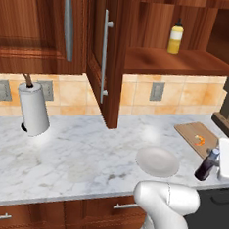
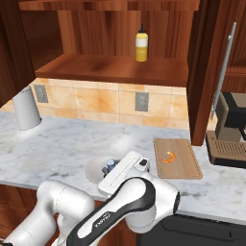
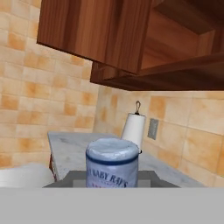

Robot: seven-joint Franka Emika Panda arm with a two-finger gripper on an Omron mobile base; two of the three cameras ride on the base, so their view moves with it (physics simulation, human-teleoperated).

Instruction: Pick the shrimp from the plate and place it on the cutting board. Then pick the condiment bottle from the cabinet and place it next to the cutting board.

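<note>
The small dark condiment bottle (image 1: 207,165) with a blue-grey cap hangs tilted just above the counter, with my gripper (image 1: 215,161) shut on it. It is right of the white plate (image 1: 156,161) and in front of the cutting board (image 1: 188,130). The orange shrimp (image 1: 199,139) lies on the board. In the right base view the bottle (image 2: 110,166) shows over the plate (image 2: 92,172), left of the board (image 2: 185,166) and shrimp (image 2: 168,156). The hand view has the bottle's cap (image 3: 112,161) close up. The cabinet (image 1: 175,60) stands open, its door (image 1: 100,46) swung out.
A yellow squeeze bottle (image 1: 175,37) stands on the cabinet shelf. A paper towel roll (image 1: 33,109) is on the counter at the left. A coffee machine (image 2: 230,129) sits right of the board. The open cabinet door hangs over the counter's middle.
</note>
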